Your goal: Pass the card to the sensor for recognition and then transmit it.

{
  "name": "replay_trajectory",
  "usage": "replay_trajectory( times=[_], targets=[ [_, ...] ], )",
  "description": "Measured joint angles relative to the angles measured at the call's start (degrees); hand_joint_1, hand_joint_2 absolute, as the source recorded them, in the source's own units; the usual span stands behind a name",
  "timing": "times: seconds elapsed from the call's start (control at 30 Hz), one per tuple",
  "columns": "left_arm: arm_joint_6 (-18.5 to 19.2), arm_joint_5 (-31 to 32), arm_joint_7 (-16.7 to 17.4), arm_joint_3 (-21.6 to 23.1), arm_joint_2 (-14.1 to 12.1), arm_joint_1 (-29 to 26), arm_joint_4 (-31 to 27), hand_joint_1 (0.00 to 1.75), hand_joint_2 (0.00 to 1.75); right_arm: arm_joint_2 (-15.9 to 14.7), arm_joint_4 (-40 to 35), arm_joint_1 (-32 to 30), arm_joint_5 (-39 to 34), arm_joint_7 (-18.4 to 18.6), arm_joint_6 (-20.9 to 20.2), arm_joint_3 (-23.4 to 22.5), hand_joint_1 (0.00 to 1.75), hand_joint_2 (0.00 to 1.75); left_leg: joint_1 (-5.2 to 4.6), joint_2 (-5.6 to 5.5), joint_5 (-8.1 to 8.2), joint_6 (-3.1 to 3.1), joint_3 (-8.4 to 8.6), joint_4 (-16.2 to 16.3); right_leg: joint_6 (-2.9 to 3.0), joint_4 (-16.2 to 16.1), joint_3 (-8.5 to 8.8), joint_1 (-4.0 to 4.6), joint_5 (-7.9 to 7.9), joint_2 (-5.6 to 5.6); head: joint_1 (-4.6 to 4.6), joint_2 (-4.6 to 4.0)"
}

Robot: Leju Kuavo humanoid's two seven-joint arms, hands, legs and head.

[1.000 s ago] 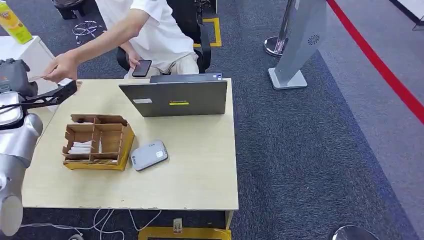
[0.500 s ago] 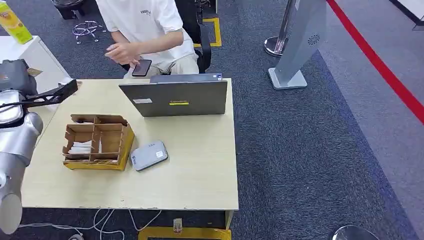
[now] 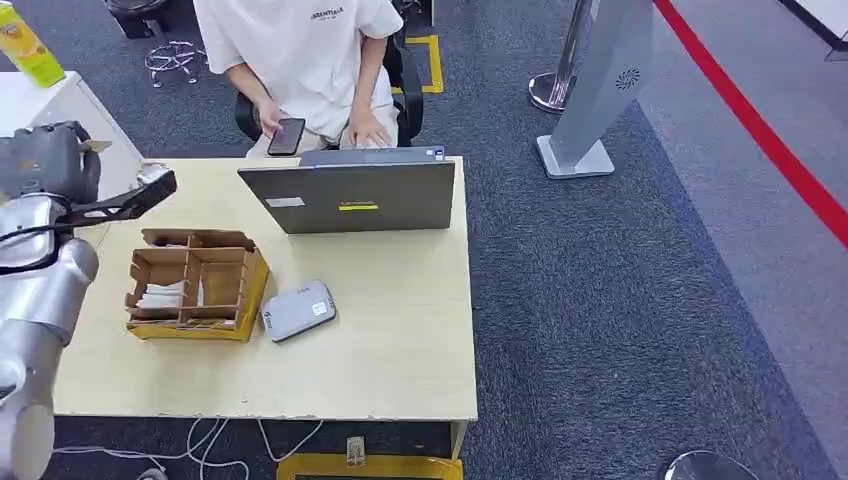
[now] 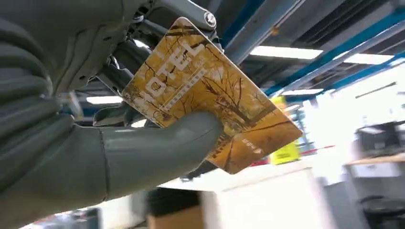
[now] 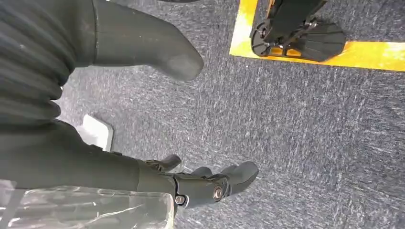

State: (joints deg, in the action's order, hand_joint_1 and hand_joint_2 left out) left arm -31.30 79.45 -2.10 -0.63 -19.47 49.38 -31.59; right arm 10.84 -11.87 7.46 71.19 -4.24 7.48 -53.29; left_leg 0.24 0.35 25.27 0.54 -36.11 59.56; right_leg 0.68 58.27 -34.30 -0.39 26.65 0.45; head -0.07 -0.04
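Card — orange-brown, printed with bare trees and the word HOTEL — pinched in the left hand, thick grey thumb pressed on its printed face, darker fingers behind it. Held raised beyond the table's far left corner, as seen from the head view, where the left hand sits at the picture's left edge with a thin pale sliver poking out at its top, probably the card's edge, though too small to be sure.

Right hand hanging over dark grey carpet, fingers apart and lightly curved, thumb out, holding nothing.

On the table: a cardboard divider box with several compartments, white paper lying in one of the left ones; just beside its right side, a small grey sensor lying flat; farther back, a grey laptop standing open with its lid toward the camera.

Behind the laptop, a person in a white shirt seated on a dark chair, a phone in one hand.
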Motion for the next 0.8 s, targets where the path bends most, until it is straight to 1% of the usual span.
replay_trajectory(
  times=[0.07, 0.13, 0.2, 0.23, 0.27, 0.33, 0.43, 0.53, 0.7, 0.8],
  targets=[
    [1.2, -1.2, -0.9, 0.0, 1.6, -4.8, -6.1, 1.75, 1.75, 0.0, 0.0, -0.4, -0.8, -0.3, 0.2, -0.3, 0.00, 1.75, -0.01, 0.01, 0.01, -0.01, 0.00, 0.0, 0.00, 0.0, 0.00, -0.01, 0.00, 0.00, 0.00, 0.00],
    [4.4, -1.2, -0.3, 0.5, 3.2, -10.0, -13.1, 1.75, 1.75, 0.0, 0.0, -0.9, -1.5, -0.8, 0.4, -0.5, 0.00, 1.75, -0.03, 0.02, 0.06, -0.03, 0.00, 0.0, -0.01, 0.0, -0.01, -0.04, 0.01, 0.02, 0.00, 0.00],
    [8.9, -1.1, 0.9, 2.6, 5.1, -14.9, -20.2, 1.75, 1.75, -0.1, 0.0, -1.4, -2.0, -1.0, 0.6, -1.2, 0.00, 1.75, -0.05, -0.02, 0.08, -0.08, -0.02, 0.0, -0.04, 0.0, 0.00, -0.05, 0.03, -0.03, 0.02, 0.00],
    [10.5, -0.9, 1.6, 4.1, 5.7, -16.9, -23.2, 1.75, 1.75, -0.2, 0.0, -1.5, -2.4, -1.2, 0.6, -1.5, 0.00, 1.75, -0.05, -0.02, 0.09, -0.08, -0.04, 0.0, -0.04, 0.0, 0.00, -0.05, 0.03, -0.05, 0.00, 0.00],
    [12.0, -0.8, 2.3, 5.5, 6.3, -18.7, -26.1, 1.75, 1.75, -0.2, 0.0, -1.6, -2.7, -1.2, 0.6, -1.7, 0.00, 1.75, -0.05, -0.01, 0.09, -0.09, -0.05, 0.0, -0.05, -0.1, -0.01, -0.06, 0.03, -0.04, 0.00, 0.00],
    [13.8, -0.5, 3.2, 8.5, 7.3, -21.3, -30.7, 1.75, 1.75, -0.3, 0.0, -1.8, -2.8, -1.2, 0.6, -2.1, 0.00, 1.75, -0.06, -0.01, 0.10, -0.10, -0.06, 0.0, -0.06, -0.1, 0.00, -0.06, 0.04, -0.07, 0.00, 0.00],
    [14.6, -0.5, 3.7, 11.2, 8.1, -23.5, -35.2, 1.75, 1.75, -0.3, 0.0, -1.9, -2.8, -1.3, 0.6, -2.8, 0.00, 1.75, -0.06, 0.00, 0.11, -0.11, -0.06, 0.0, -0.06, -0.1, -0.01, -0.06, 0.03, -0.04, 0.02, 0.00],
    [14.8, -0.5, 3.9, 12.4, 8.3, -24.4, -37.6, 1.75, 1.75, -0.4, 0.0, -2.0, -2.8, -1.3, 0.6, -3.0, 0.00, 1.75, -0.05, -0.01, 0.10, -0.10, -0.05, 0.0, -0.06, 0.0, -0.01, -0.05, 0.03, -0.08, 0.02, 0.00],
    [15.1, -0.8, 3.9, 13.6, 8.5, -24.7, -39.4, 1.75, 1.75, -0.5, 0.0, -2.0, -2.8, -1.3, 0.6, -3.2, 0.00, 1.75, -0.03, -0.01, 0.08, -0.08, -0.04, 0.0, -0.05, 0.0, -0.01, -0.04, 0.02, -0.08, 0.02, 0.00],
    [16.2, -0.7, 4.1, 14.9, 8.9, -24.9, -39.7, 1.75, 1.75, -0.6, 0.0, -2.1, -2.8, -1.3, 0.6, -3.2, 0.00, 1.75, -0.04, -0.03, 0.08, -0.09, -0.05, 0.0, -0.06, 0.0, 0.00, -0.04, 0.03, -0.11, 0.04, 0.00]
  ],
)
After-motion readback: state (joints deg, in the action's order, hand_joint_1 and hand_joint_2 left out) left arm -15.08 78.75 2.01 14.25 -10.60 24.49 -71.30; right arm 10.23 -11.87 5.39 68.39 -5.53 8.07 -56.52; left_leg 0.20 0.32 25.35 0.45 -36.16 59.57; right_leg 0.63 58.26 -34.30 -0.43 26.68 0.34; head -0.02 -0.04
